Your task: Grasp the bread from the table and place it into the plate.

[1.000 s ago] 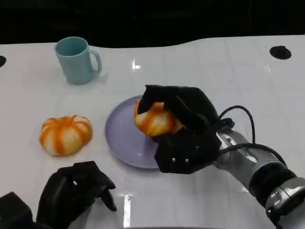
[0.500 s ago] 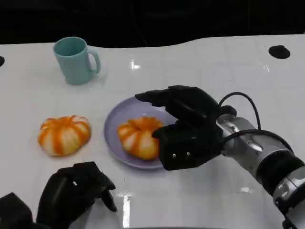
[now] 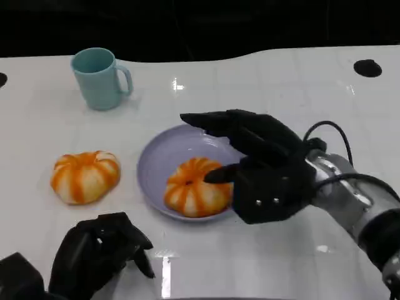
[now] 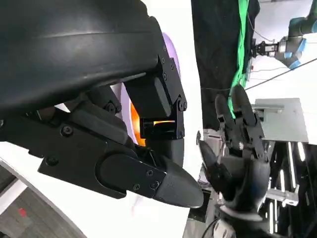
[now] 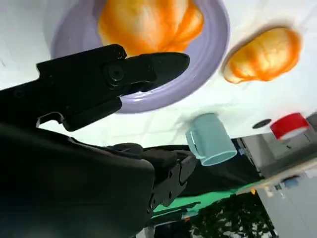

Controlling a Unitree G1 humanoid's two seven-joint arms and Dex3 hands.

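Note:
An orange, white-striped bread (image 3: 195,186) lies on the lilac plate (image 3: 156,162) at the table's middle, toward the plate's near right side. My right hand (image 3: 262,169) hovers just right of it, fingers spread over the plate and holding nothing; one fingertip is close to the bread's top. The right wrist view looks past the fingers (image 5: 124,74) onto that bread (image 5: 148,20) and the plate (image 5: 208,64). A second, similar bread (image 3: 85,175) sits on the table left of the plate. My left hand (image 3: 100,253) hovers at the near left edge, empty, fingers loosely bent.
A teal mug (image 3: 99,78) stands at the far left, handle to the right. A small black round mark (image 3: 367,68) sits at the far right of the white table. The table's dark far edge runs behind the mug.
The right hand carried the bread down onto the plate and let it go; its fingers have spread and drawn back to the right. The left hand stayed still.

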